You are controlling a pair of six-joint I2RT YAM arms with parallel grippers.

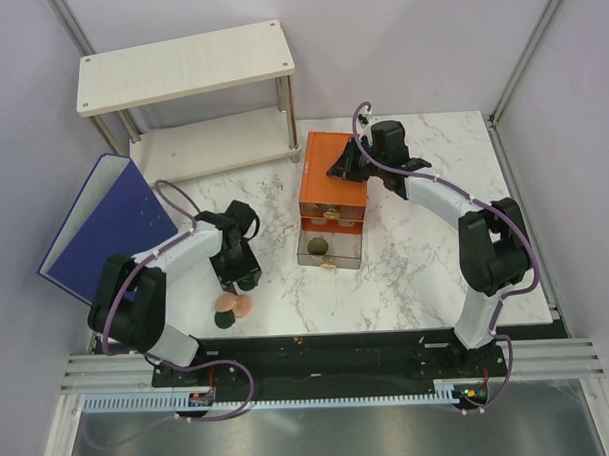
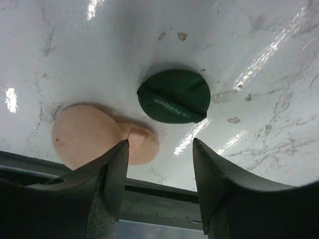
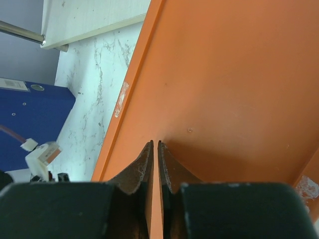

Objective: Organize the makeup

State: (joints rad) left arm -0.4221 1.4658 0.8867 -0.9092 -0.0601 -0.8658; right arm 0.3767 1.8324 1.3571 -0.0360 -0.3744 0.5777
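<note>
Spread wide, my left gripper (image 2: 158,154) hangs low over a smooth peach disc (image 2: 84,134) and a dark green round compact (image 2: 174,95) on the glossy marble table (image 2: 249,40). Farther back, my right gripper (image 3: 155,145) is closed on nothing at the flat top of the orange drawer box (image 3: 234,84).

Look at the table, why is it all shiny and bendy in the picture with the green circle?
Left wrist view: light bounces off the glossy table as white streaks, the wide lens bends it, and the green compact casts a soft shadow. Top view: even light, hardly any glare. Right wrist view: the orange box fills the frame and the dark fingers look blurry up close.
</note>
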